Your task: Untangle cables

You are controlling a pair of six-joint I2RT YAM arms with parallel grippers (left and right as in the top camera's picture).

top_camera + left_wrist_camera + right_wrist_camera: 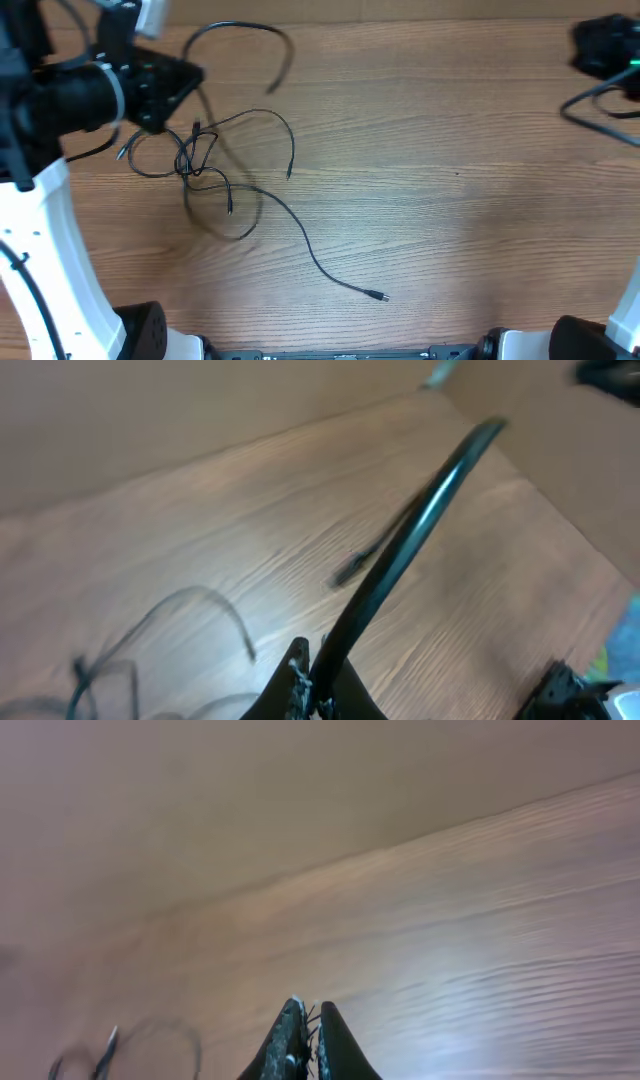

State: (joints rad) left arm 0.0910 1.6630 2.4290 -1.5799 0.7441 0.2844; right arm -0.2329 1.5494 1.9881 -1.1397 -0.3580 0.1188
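Far left corner of the table [460, 210]: the left end effector [312, 682] is pinched tight on a black cable [425, 510]. In the left wrist view the cable shoots up out of the fingers and goes soft and blurry near the top. From overhead the arm's own bulk covers the actual grip, so you only see the cable come out from behind it, arc along the far edge and curl back down.

Just in front of that, toward the left edge, sits the knot [196, 158]. It's several loops crossed over each other, too thin to tell which strand goes over which. A short end [290, 172] sticks out on its right. A long tail [300, 235] snakes from the knot toward the near edge and finishes in a small plug [378, 296], roughly mid-table. The left wrist view also catches a smeared connector [350, 570] lying flat on the wood, and I can't say which end that is.

Far right corner: the right arm [603, 45], partly cut off by the frame. There's a dark lead [590, 105] beside it, and I can't tell if that's arm wiring or not. The right end effector [306, 1025] has its fingers closed together with nothing between them, hovering over the wood. A blurry loop [110, 1050] shows at the bottom left of that view.
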